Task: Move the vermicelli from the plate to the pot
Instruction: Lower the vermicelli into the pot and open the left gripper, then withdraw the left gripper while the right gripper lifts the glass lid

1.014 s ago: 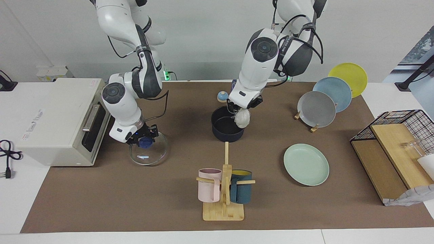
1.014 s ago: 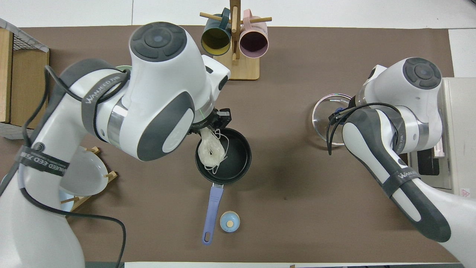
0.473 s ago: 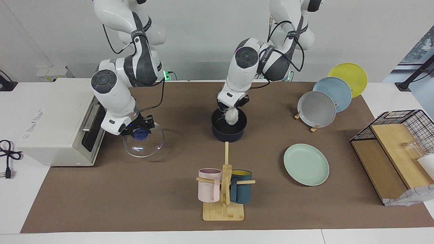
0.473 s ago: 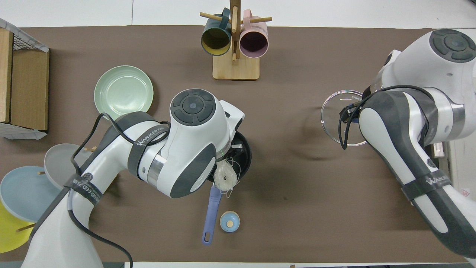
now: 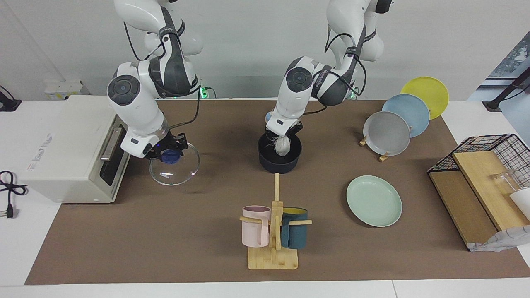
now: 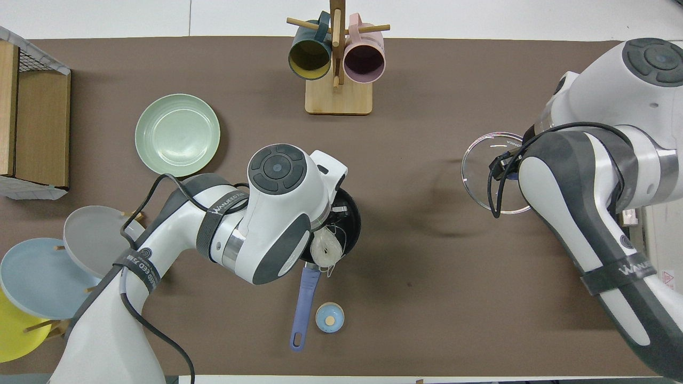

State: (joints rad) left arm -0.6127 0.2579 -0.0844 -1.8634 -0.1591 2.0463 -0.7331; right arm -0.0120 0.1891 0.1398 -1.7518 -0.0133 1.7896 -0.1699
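A brown mat point(image 5: 165, 240) is spread over the white table point(image 5: 25, 248). Set on the mat are the pot point(image 5: 278, 163), the empty plate point(image 5: 374, 200), a mug stand point(image 5: 273, 258), a small blue knob point(image 6: 329, 318), a plate rack point(image 5: 383, 156) and a wire basket point(image 5: 497, 142). An oven point(image 5: 62, 145) sits at the right arm's end.

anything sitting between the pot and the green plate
No. Only bare brown mat lies between the pot and the plate, which is plain in the facing view.
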